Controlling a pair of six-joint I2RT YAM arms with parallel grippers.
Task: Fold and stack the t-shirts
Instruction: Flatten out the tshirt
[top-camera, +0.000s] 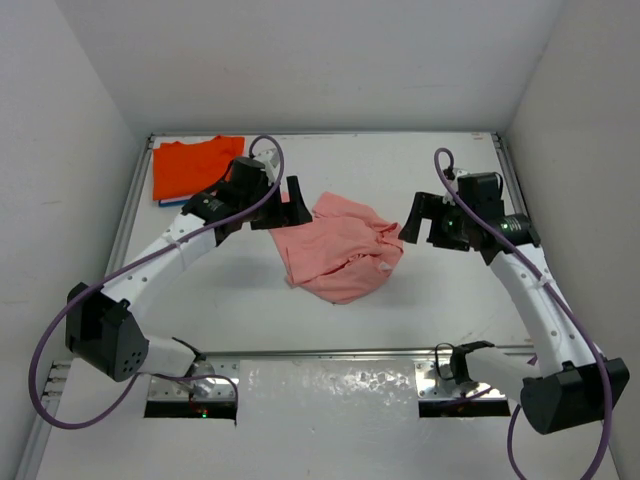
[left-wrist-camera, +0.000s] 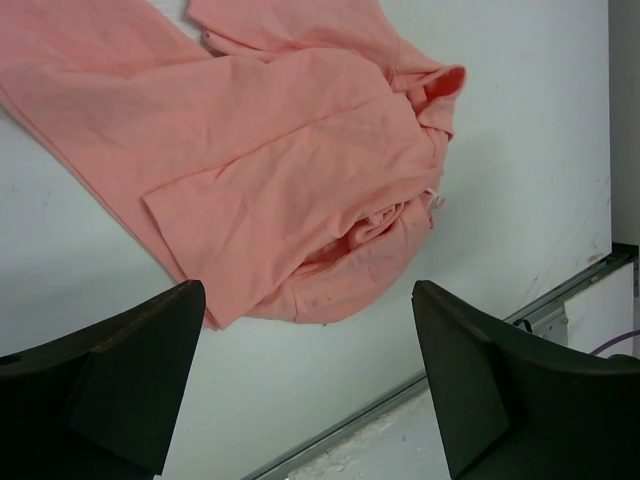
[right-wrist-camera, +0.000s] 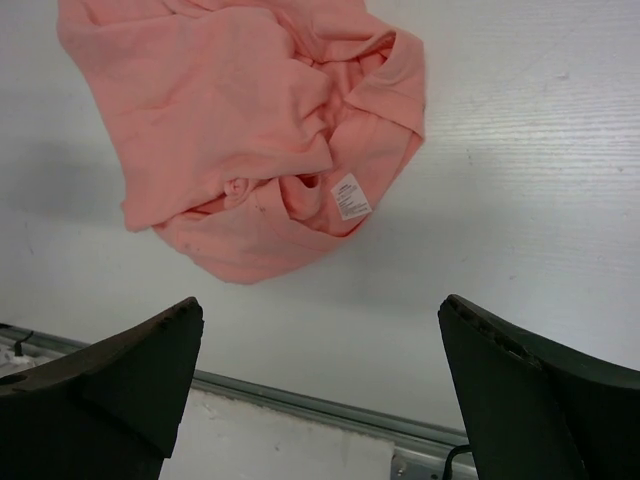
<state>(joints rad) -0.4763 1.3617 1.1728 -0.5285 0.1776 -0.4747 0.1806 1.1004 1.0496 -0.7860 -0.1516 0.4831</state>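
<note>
The salmon-pink t-shirt (top-camera: 340, 248) lies crumpled in the middle of the table, with a white label showing in the right wrist view (right-wrist-camera: 262, 130). It also fills the top of the left wrist view (left-wrist-camera: 270, 160). The folded orange t-shirt (top-camera: 193, 166) lies at the far left corner with a thin blue edge (top-camera: 170, 203) under it. My left gripper (top-camera: 283, 203) is open and empty at the pink shirt's left edge. My right gripper (top-camera: 424, 222) is open and empty just right of the shirt. In both wrist views the fingers (left-wrist-camera: 130, 380) (right-wrist-camera: 530, 400) stand wide apart above bare table.
White walls enclose the table on the left, far and right sides. A metal rail (top-camera: 350, 353) runs along the table's near edge, with the arm bases and cables (top-camera: 455, 365) behind it.
</note>
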